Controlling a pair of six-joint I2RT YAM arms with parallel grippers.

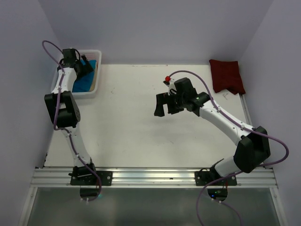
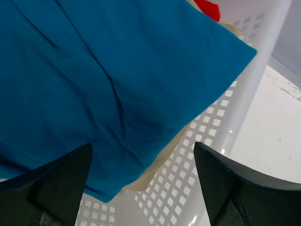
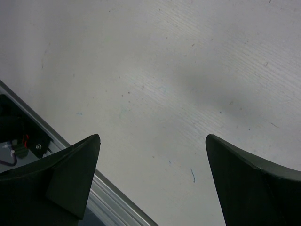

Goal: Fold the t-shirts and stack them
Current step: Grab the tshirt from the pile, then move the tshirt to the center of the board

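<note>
Matt cloth teal t-shirt (image 2: 117, 70); glossy plastic basket (image 2: 207, 132); scuffed table (image 3: 164, 70), perhaps laminate.

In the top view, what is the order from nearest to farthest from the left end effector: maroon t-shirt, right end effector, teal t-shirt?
1. teal t-shirt, in the basket under the left end effector.
2. right end effector, above the middle of the table.
3. maroon t-shirt, at the far right corner.
</note>
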